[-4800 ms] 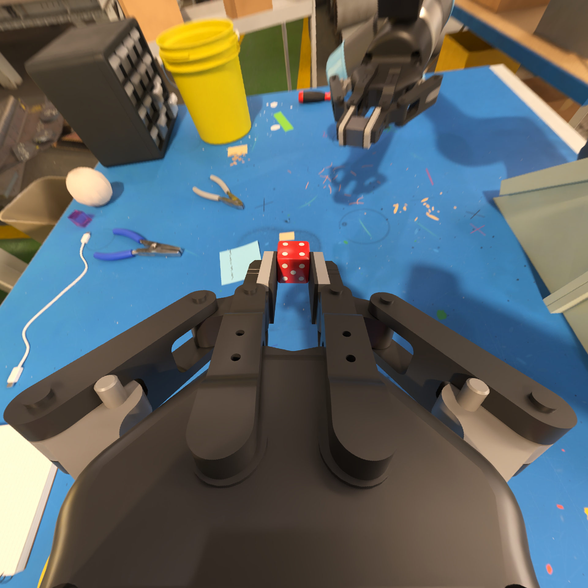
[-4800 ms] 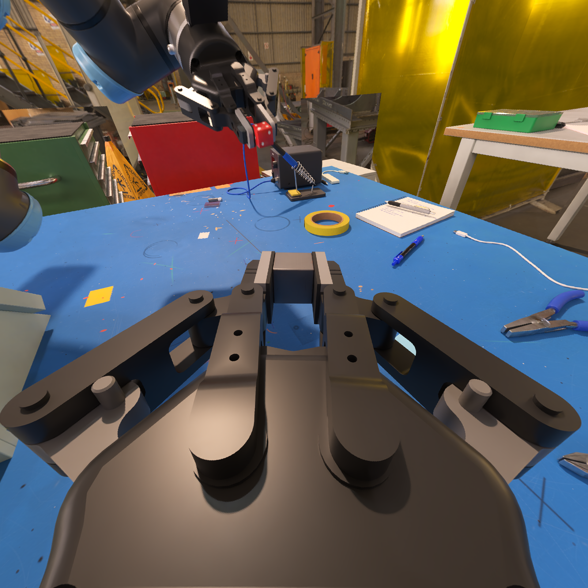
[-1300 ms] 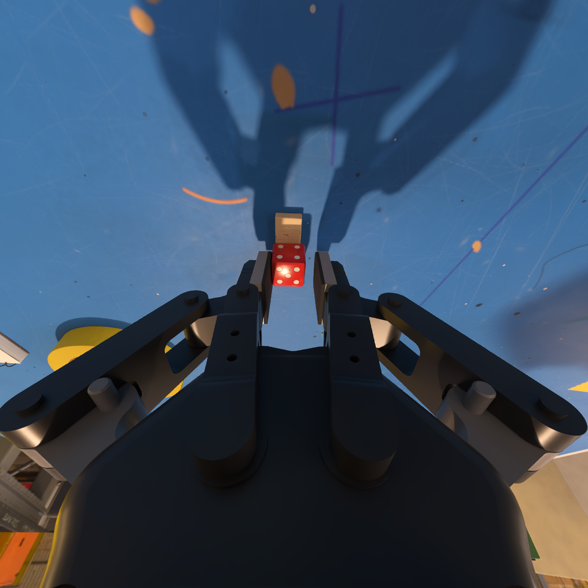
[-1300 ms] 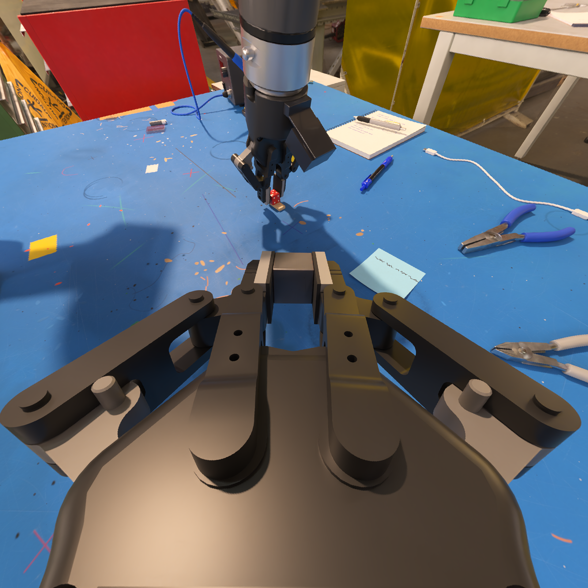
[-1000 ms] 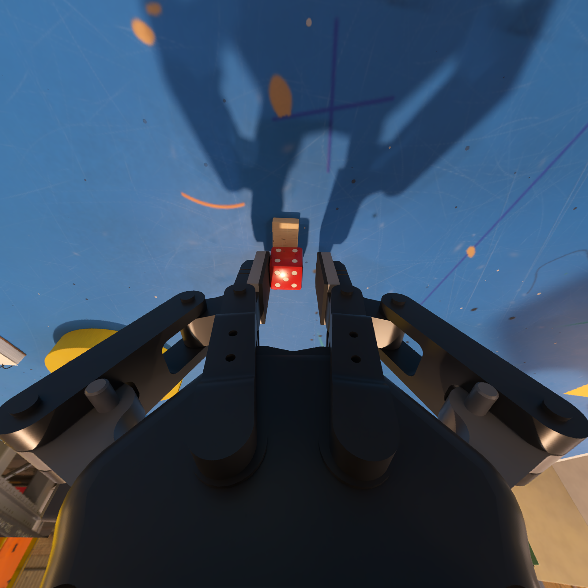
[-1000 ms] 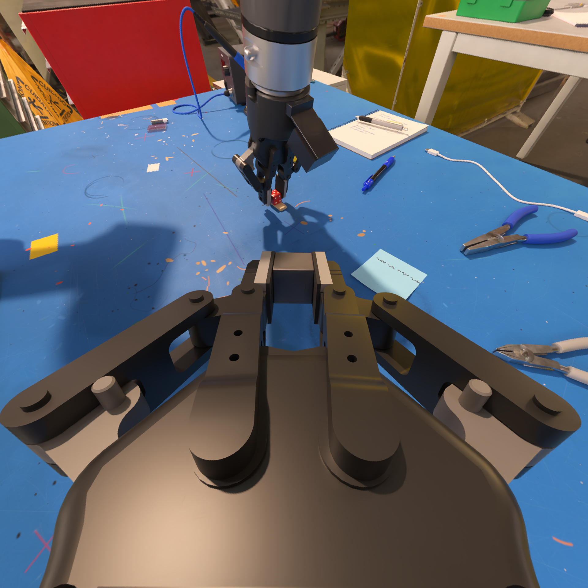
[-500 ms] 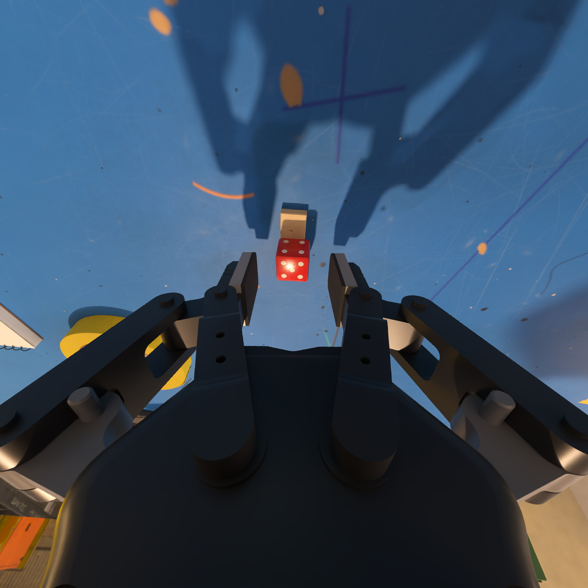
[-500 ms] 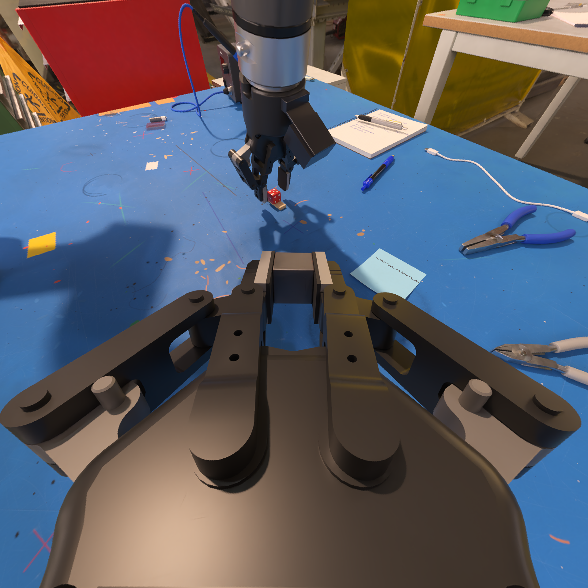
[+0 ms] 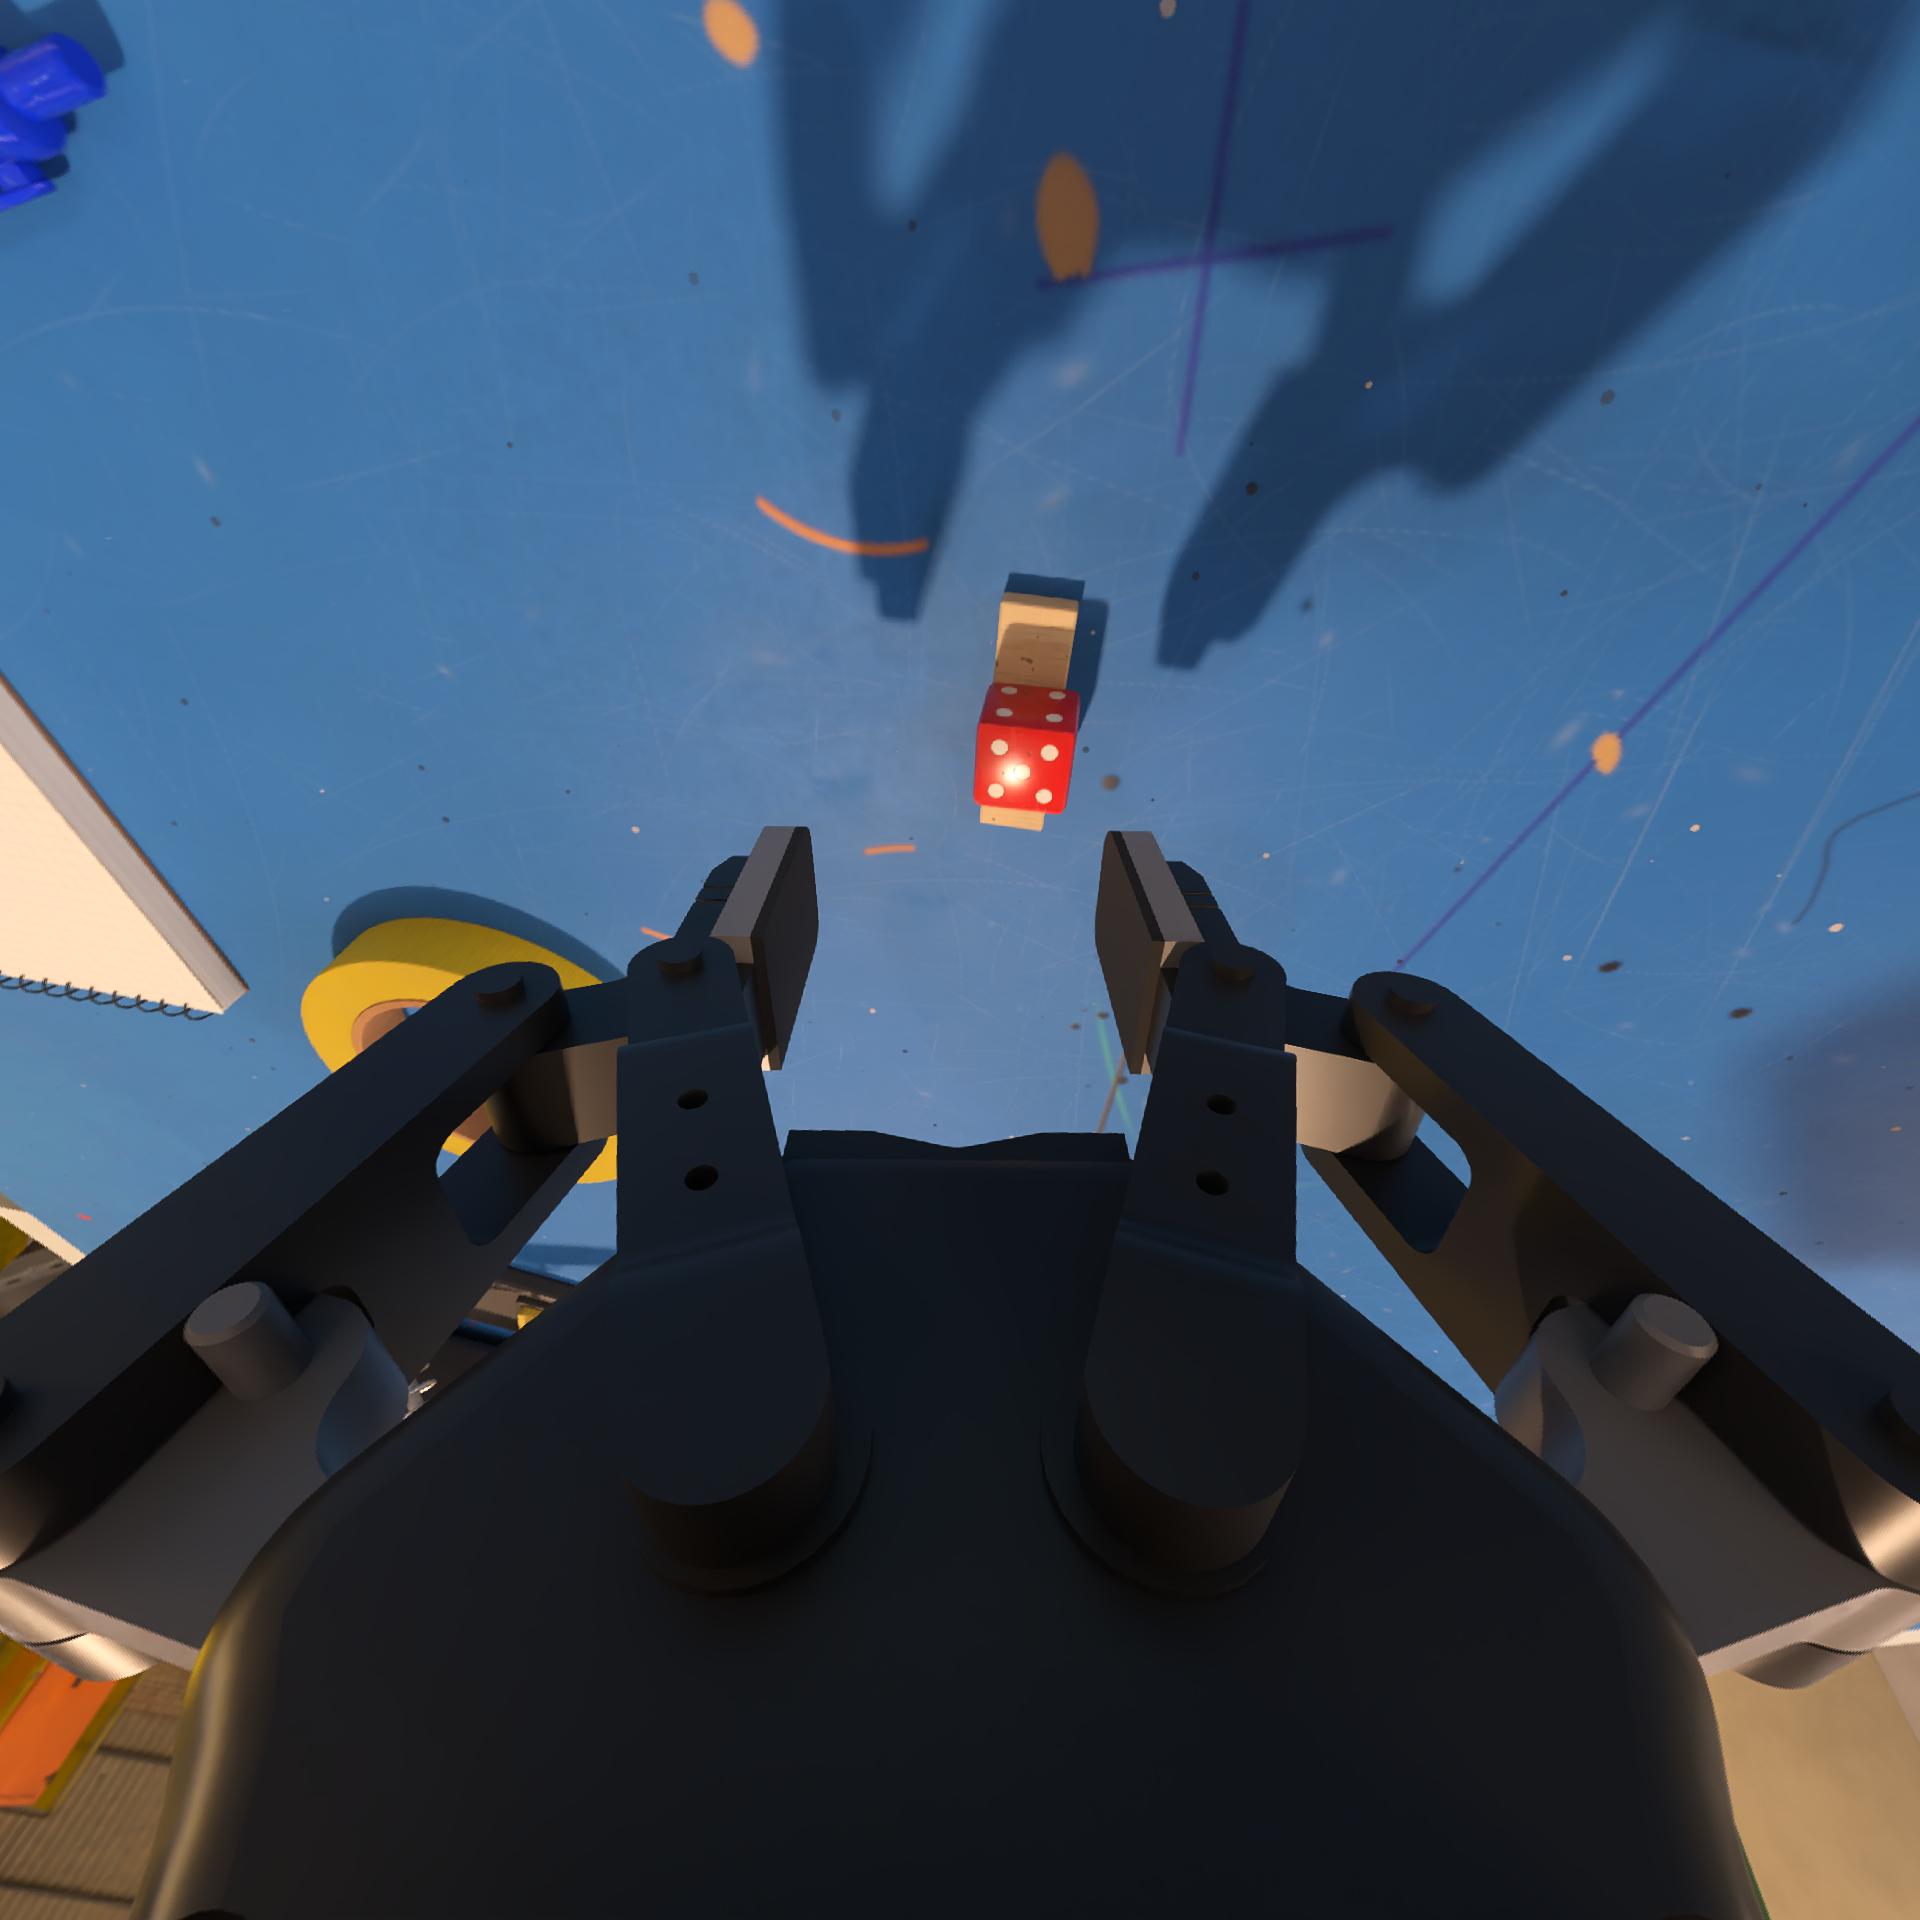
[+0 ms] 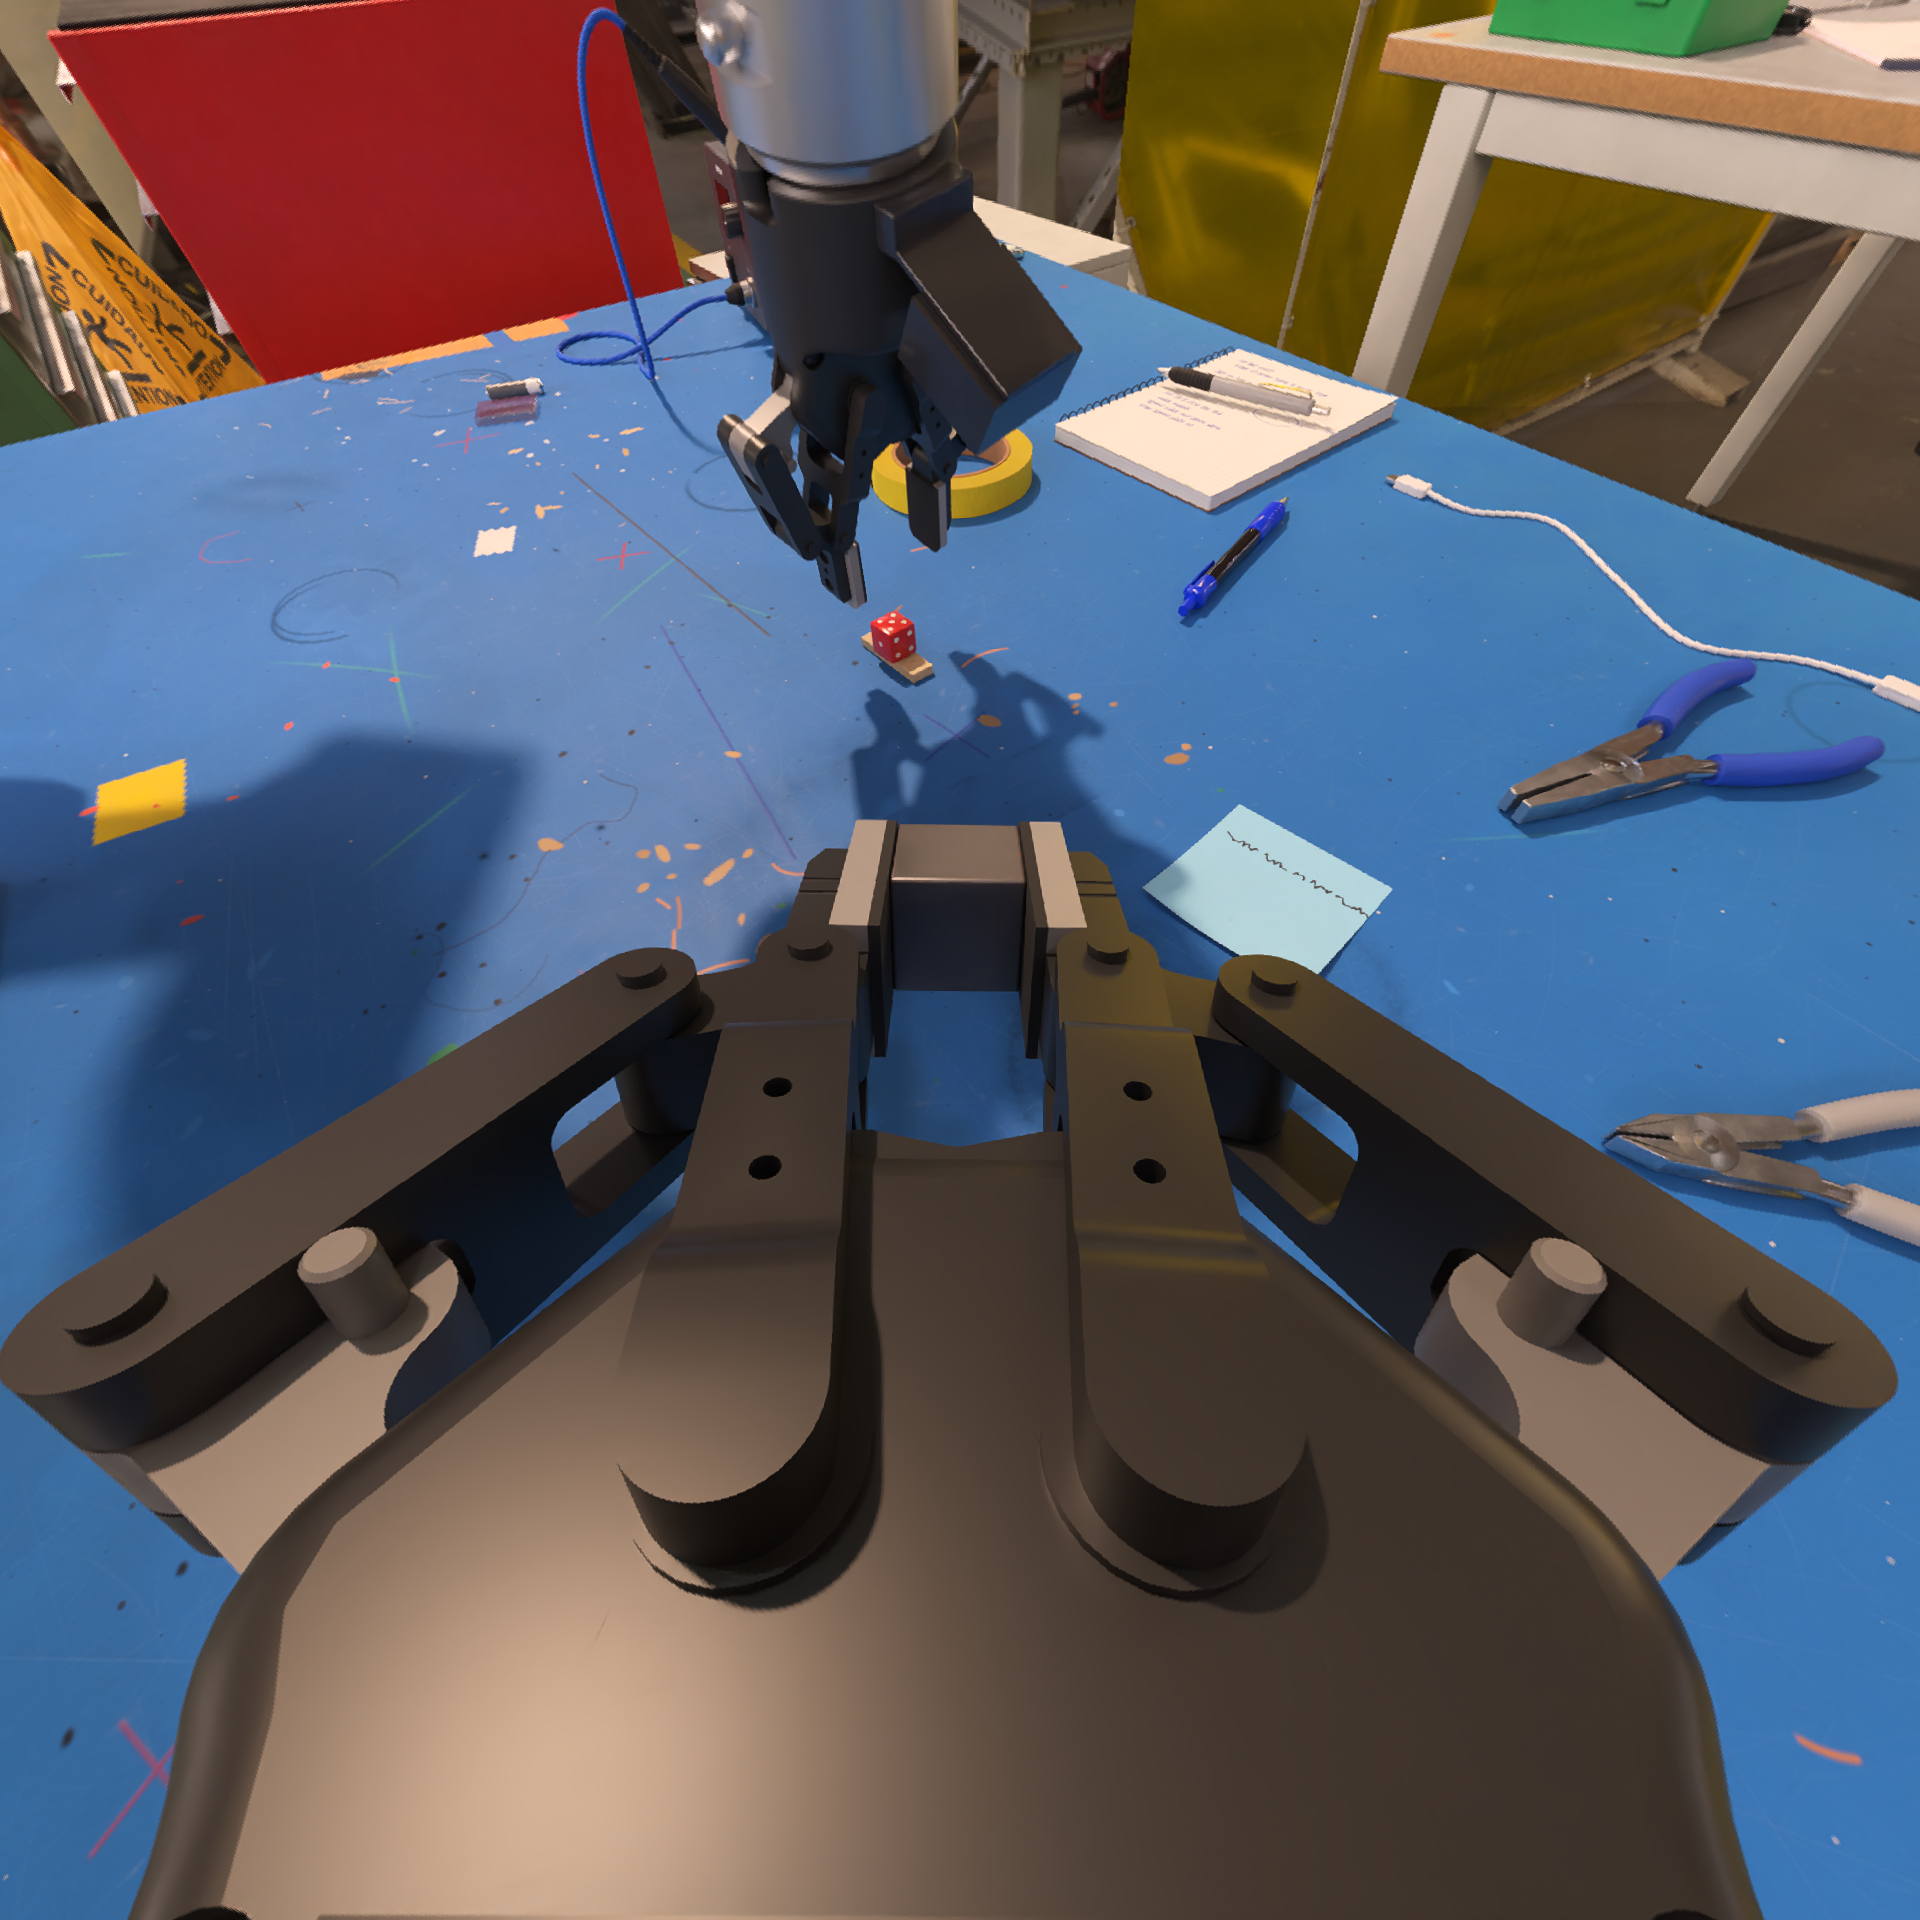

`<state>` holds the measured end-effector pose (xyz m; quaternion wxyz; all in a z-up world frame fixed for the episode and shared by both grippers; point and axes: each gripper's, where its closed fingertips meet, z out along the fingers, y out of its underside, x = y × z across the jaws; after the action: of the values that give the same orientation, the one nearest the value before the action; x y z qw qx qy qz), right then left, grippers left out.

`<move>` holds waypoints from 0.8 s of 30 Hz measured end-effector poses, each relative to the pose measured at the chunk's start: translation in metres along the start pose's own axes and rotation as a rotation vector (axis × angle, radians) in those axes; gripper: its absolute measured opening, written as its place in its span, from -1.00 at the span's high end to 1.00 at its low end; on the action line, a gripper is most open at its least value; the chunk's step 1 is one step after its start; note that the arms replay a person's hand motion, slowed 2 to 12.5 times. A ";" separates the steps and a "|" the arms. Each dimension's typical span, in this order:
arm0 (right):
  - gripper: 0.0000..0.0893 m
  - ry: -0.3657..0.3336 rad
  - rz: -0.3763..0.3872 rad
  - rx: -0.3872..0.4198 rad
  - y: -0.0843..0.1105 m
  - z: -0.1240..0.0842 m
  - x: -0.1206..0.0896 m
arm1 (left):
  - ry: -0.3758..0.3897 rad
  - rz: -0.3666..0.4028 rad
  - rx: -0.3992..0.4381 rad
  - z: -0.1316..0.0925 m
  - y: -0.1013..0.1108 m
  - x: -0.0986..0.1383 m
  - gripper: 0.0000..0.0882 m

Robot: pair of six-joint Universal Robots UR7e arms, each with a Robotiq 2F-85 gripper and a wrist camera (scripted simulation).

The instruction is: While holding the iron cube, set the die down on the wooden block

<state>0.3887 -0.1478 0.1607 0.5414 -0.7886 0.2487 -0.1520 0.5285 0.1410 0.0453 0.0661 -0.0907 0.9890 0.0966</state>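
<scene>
The red die [image 9: 1023, 746] sits on the flat wooden block [image 9: 1036, 630] on the blue table. It also shows in the right wrist view [image 10: 892, 635] on the block [image 10: 906, 667]. My left gripper [image 9: 954, 914] is open and empty, raised above the die with its fingers apart; in the right wrist view it [image 10: 888, 551] hangs just above and behind the die. My right gripper [image 10: 956, 868] is shut on the dark grey iron cube [image 10: 956, 894], held above the table in front of the die.
A yellow tape roll [image 10: 961, 473], a notepad with a marker [image 10: 1226, 421] and a blue pen [image 10: 1231, 556] lie behind. A light blue note [image 10: 1268, 888], blue-handled pliers [image 10: 1694, 758], white-handled pliers [image 10: 1787, 1164] and a white cable [image 10: 1621, 577] lie to the right.
My left gripper has opened wider, let go of the die on the wooden block and risen away from it. My right gripper has kept hold of the iron cube.
</scene>
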 end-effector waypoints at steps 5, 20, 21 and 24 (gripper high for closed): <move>0.55 -0.002 0.001 -0.006 0.001 0.001 0.000 | -0.022 -0.019 0.033 -0.014 0.003 -0.003 -0.11; 0.55 0.002 0.001 -0.025 0.003 0.007 -0.002 | -0.137 -0.108 0.204 -0.064 0.008 -0.015 -0.13; 0.55 0.003 0.001 -0.026 0.003 0.008 -0.002 | -0.148 -0.114 0.217 -0.068 0.009 -0.016 -0.13; 0.55 0.008 0.002 -0.030 0.003 0.009 -0.002 | -0.183 -0.135 0.254 -0.076 0.010 -0.018 -0.13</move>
<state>0.3912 -0.1403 0.1541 0.5285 -0.7958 0.2540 -0.1511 0.5352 0.1386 0.1241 0.1729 -0.1385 0.9748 -0.0261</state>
